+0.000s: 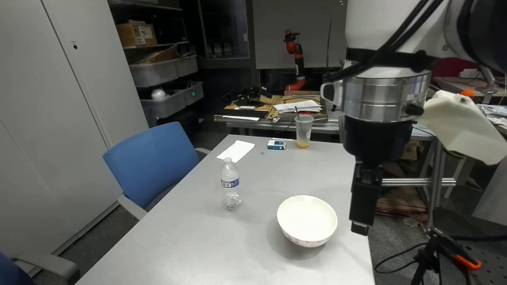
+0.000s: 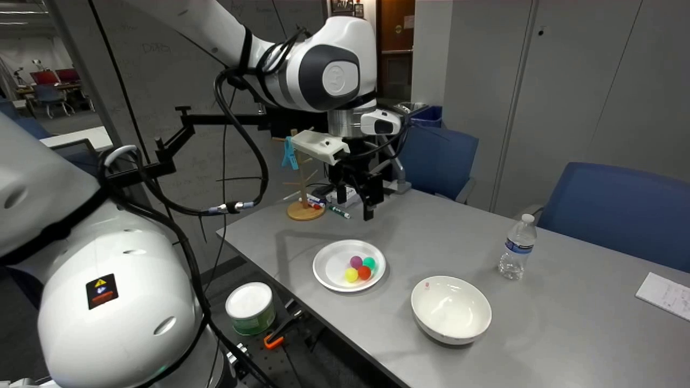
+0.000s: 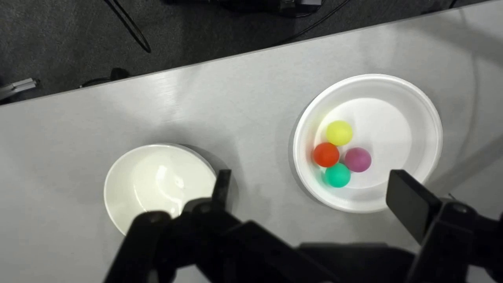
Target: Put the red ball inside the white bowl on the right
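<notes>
Red ball (image 3: 326, 155), qty 1: below wide-set fingers (image 3: 408, 204), not yet gripped

Loc.: in plate (image 3: 389, 118), at side nearest bowl (image 3: 153, 177); touching yellow ball (image 3: 339, 133) & green ball (image 3: 337, 175), w/ purple ball (image 3: 357, 160) just beside.

Fingers: spread wide, nothing held; in an exterior view fingers (image 2: 373, 196) hang well above worktop (image 2: 431, 231).

Rel. (key): in wrist view, red ball sits btw. the two fingers sideways, a bit up-pic. of them, i.e. twd. worktop edge. Move prob. = down + slightly edgeward; exact offset can't tell.

Axis: n/a, sphere. Closing line runs approx. bowl to plate, so one finger likely must drop btw. red ball & plate wall, other into slim gap by purple ball. Tight; est. risk of nudging nbrs. or pinching 2.

Dest.: bowl, near plate, on left in wrist view, partly behind a finger.
</notes>
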Available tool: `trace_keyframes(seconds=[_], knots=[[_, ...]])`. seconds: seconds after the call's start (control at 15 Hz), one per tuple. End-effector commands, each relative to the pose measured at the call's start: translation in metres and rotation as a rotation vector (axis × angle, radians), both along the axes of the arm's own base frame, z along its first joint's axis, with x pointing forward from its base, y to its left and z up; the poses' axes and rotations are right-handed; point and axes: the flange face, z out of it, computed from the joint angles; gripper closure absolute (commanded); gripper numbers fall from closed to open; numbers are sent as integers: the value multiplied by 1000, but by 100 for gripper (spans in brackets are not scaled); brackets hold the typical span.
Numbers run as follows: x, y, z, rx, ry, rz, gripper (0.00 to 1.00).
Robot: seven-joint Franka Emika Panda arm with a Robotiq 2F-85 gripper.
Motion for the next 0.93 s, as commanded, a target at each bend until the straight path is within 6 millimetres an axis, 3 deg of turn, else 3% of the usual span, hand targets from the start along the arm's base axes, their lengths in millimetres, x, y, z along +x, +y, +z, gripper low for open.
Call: trace_keyframes(seconds=[0.0,0.33,0.87], knots=[[0,0,0,0,1,0,0],[21,-4,-23,-65,42,26,0],[60,29,-88,-31,117,184,0]])
